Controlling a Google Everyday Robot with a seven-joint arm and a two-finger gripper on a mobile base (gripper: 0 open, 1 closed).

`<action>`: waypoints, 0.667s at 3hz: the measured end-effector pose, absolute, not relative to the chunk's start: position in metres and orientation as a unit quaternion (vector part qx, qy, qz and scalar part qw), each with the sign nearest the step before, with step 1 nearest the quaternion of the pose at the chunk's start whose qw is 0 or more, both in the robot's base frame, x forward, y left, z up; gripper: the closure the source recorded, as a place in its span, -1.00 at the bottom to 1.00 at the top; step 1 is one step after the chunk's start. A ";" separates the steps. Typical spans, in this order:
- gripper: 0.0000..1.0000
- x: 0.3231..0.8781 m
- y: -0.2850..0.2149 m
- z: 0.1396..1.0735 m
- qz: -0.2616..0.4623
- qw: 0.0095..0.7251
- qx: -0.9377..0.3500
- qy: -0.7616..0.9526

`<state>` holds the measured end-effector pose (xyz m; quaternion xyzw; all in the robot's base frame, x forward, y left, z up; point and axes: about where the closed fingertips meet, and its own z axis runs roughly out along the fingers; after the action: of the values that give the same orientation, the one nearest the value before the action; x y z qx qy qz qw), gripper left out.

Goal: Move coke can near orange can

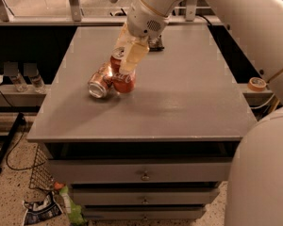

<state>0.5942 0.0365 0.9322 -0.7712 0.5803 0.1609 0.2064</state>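
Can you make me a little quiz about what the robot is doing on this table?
1. True or false: the orange can stands upright on the grey table.
2. What does the gripper, above the table's left half, hold? A) the coke can B) the orange can C) nothing
3. Fill in: there are ___ cans in view.

Key: 1 false, it lies on its side. 2 C. 3 two.
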 end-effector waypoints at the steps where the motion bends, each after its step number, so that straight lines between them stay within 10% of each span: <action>1: -1.00 0.596 0.040 0.932 0.160 0.210 -0.771 0.580; 2: -1.00 0.597 0.040 0.932 0.158 0.211 -0.770 0.581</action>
<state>0.5971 0.0398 0.9317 -0.7702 0.5807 0.1582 0.2113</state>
